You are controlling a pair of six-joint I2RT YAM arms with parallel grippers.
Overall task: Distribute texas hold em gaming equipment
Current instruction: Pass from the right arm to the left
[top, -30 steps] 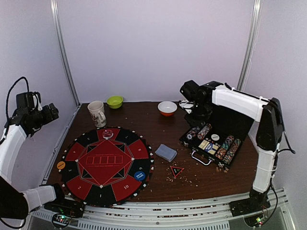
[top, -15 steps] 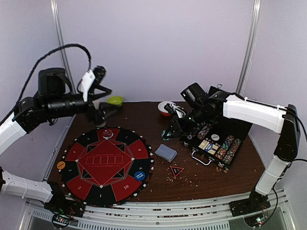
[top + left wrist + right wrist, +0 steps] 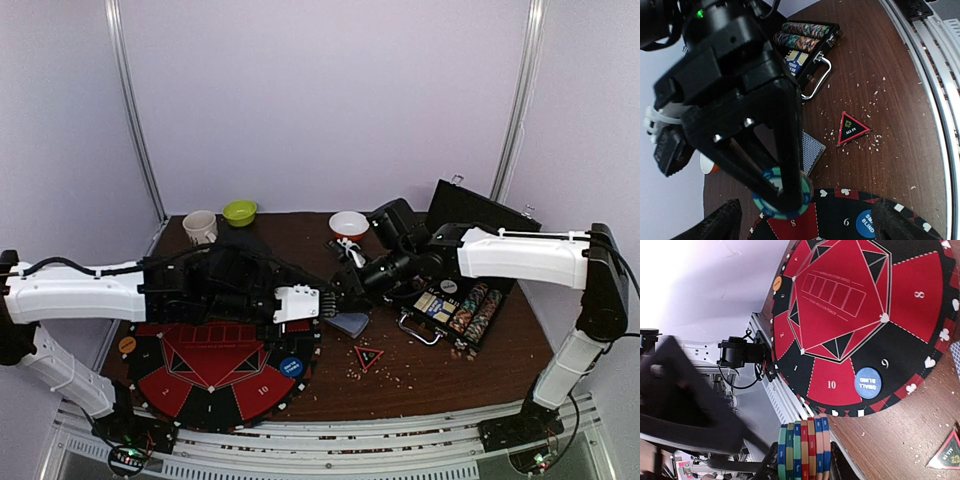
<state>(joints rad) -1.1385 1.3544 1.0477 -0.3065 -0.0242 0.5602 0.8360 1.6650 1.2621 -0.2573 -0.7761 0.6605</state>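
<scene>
My right gripper is shut on a stack of several striped poker chips, held just above the right edge of the round red-black mat. My left gripper reaches across the mat, open, its fingers standing either side of that stack without touching it. The grey-blue card deck lies beside the mat, the red-black triangle marker in front of it. A blue button and an orange button rest on the mat. More chips fill the case.
The open black chip case stands at the right, its lid raised. A mug, a green bowl and a red-white bowl line the back edge. Crumbs are scattered around the triangle marker.
The left arm swung down from the upper left across the mat to its right edge. The right gripper carried the chip stack left from the case to meet it.
</scene>
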